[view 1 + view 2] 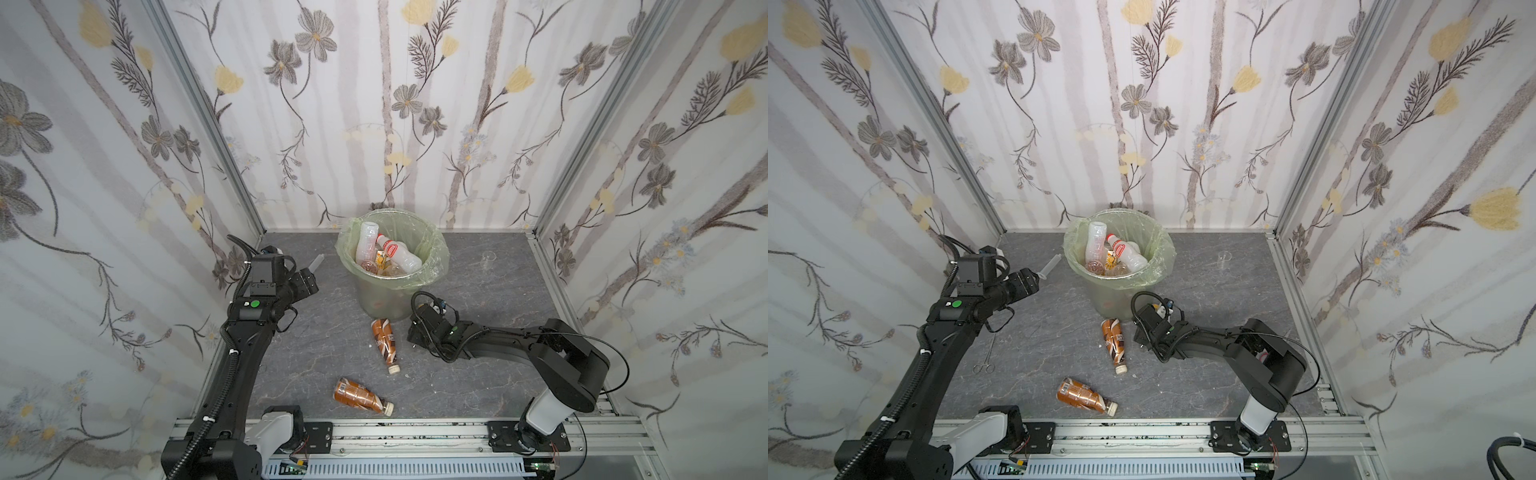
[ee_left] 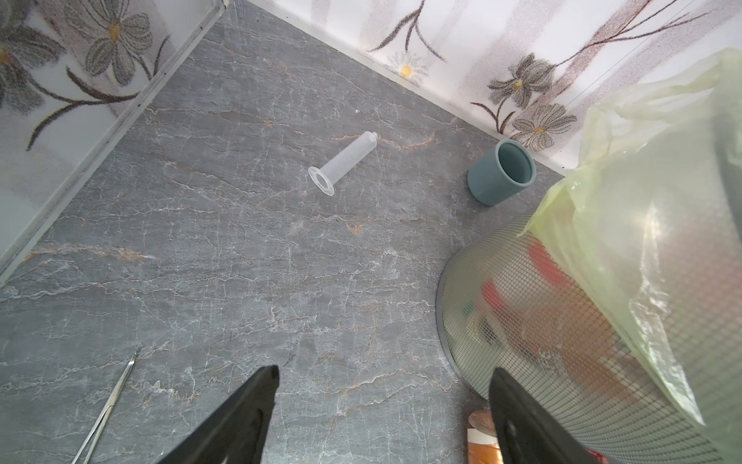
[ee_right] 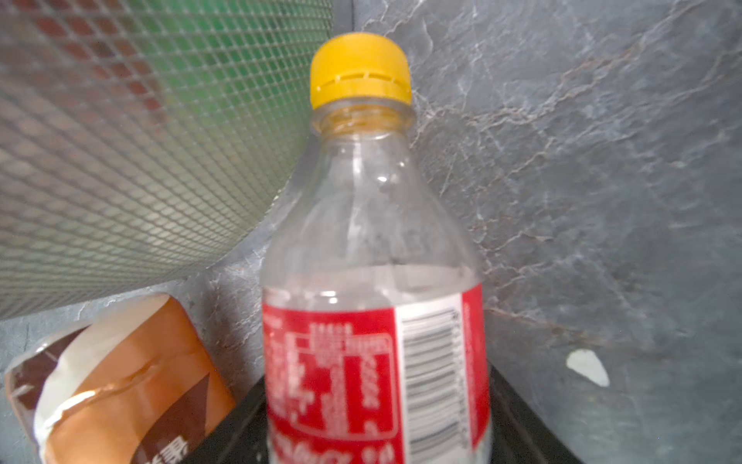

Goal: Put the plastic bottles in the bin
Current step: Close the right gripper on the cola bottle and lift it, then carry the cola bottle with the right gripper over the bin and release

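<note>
Clear plastic bottle [image 3: 373, 241], yellow cap: between right gripper [image 3: 375, 377] jaws, apparently clamped, beside the bin [image 1: 436, 266]. Left gripper [image 2: 385, 385] jaws wide, empty. Bin holds white bottle [image 1: 399, 253] and clear ones. Two copper bottles [image 1: 384, 340] lie on table [image 1: 478, 374].

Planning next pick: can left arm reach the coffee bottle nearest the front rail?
Likely yes: left gripper is open and empty, and that coffee bottle lies alone on bare table, nothing on or against it.
</note>
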Available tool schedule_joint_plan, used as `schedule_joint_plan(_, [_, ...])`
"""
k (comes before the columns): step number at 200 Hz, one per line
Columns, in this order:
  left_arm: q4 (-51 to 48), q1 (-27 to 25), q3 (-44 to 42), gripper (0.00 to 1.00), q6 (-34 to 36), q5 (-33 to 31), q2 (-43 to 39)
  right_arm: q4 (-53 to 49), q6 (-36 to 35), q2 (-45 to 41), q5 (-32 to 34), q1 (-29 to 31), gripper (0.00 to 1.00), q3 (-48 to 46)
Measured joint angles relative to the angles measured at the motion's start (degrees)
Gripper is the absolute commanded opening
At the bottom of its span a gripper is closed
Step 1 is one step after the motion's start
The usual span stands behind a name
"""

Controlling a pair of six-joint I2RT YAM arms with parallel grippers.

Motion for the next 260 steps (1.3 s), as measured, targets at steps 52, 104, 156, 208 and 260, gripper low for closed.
schedule_joint_plan(52, [0.0, 0.2, 0.0, 0.85, 0.4, 0.0, 0.8, -3.3, -3.3, -6.5, 2.7, -2.2, 0.52, -3.4])
schedule_joint_plan(104, [0.0, 0.2, 0.0, 0.85, 0.4, 0.5, 2.1, -8.8, -14.6, -18.0, 10.3, -4.2, 0.48, -2.3])
schedule_joint_plan(156, [0.0, 0.2, 0.1, 0.85, 0.3, 2.0, 2.8, -12.5, -35.3, -30.6, 11.9, -14.5, 0.5, 2.6])
schedule_joint_plan(208, [0.4, 0.2, 0.7, 0.85, 0.3, 3.2, 4.2, -20.1, -57.8, -22.8, 2.2, -16.3, 0.49, 26.1])
schedule_joint_plan(260, [1.3, 0.2, -0.1, 0.85, 0.3, 5.3, 3.7, -27.1, -73.1, -7.8, -3.5, -16.4, 0.49, 49.9])
